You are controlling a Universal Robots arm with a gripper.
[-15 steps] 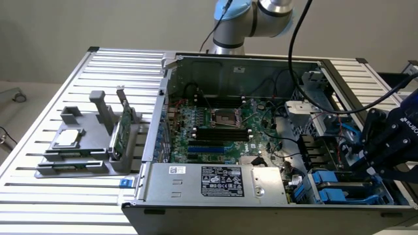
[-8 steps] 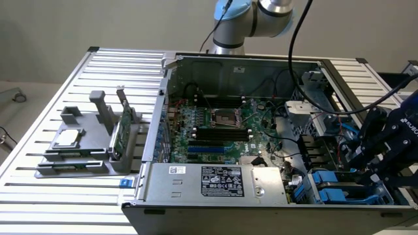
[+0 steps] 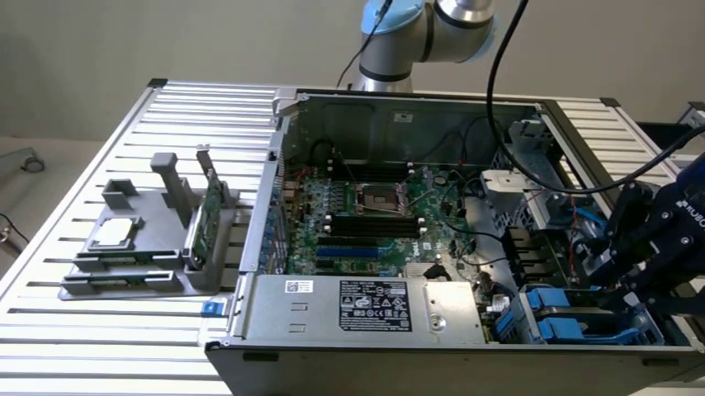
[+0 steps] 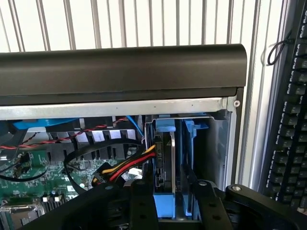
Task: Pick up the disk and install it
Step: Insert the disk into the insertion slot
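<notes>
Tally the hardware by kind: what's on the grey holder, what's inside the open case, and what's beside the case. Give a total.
Disk in blue carrier: 1
Power supply: 1
Motherboard: 1
Upright green circuit card: 1
Square silver chip: 1
Keyboard: 1
Memory stick: 2
Total: 8

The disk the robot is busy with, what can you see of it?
The disk stands on edge in the drive bay at a corner of the open computer case. Its dark metal side shows between blue plastic carrier rails, whose blue tabs rise above it. Coloured cables run close beside it. The black gripper straddles it, a finger on each side; whether they touch it is unclear.
</notes>
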